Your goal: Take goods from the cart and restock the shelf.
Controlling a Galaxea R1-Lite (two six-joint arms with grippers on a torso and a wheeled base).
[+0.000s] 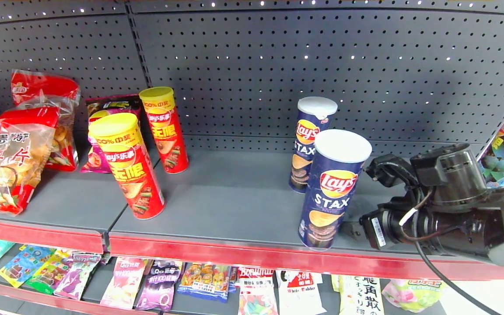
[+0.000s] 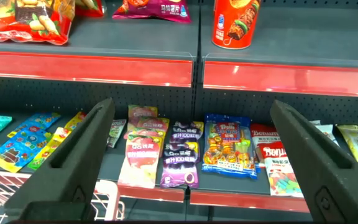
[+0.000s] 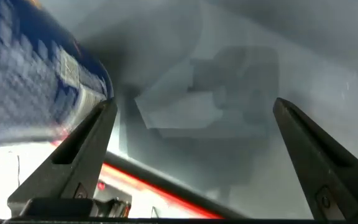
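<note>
Two blue chip canisters stand on the grey upper shelf (image 1: pixel 234 205), the front one (image 1: pixel 333 188) near the red edge and the rear one (image 1: pixel 309 140) behind it. My right gripper (image 1: pixel 351 230) is low on the shelf just right of the front canister. In the right wrist view this gripper (image 3: pixel 194 106) is open, and the blue canister (image 3: pixel 36 81) lies just outside one finger, not between the two. My left gripper (image 2: pixel 192 104) is open and holds nothing, facing the lower shelf's candy bags (image 2: pixel 182 155).
Two red canisters with yellow lids (image 1: pixel 131 166) (image 1: pixel 164 129) and red snack bags (image 1: pixel 13 162) fill the shelf's left half. A bare stretch lies between red and blue canisters. Candy packets (image 1: pixel 199 282) lie along the lower shelf. A cart corner (image 2: pixel 107 202) shows below the left gripper.
</note>
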